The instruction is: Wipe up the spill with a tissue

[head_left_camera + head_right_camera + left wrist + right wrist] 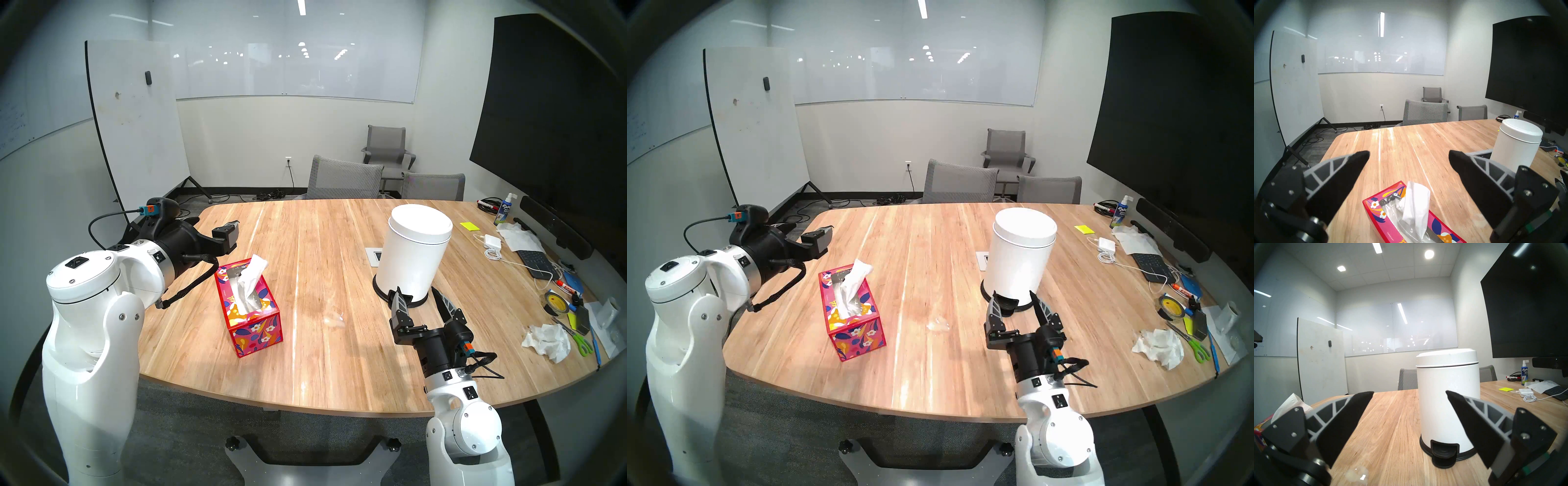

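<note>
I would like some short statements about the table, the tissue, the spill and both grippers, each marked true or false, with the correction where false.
1. The tissue sticks up out of the red floral box. True.
2. The left gripper holds the tissue. False: its fingers are spread and empty, above the table beyond the box.
3. The spill lies on the table between the box and the white pedal bin. True.
4. The right gripper is shut. False: its fingers are apart, near the bin's pedal.
5. The bin's lid is open. False: it is closed.
</note>
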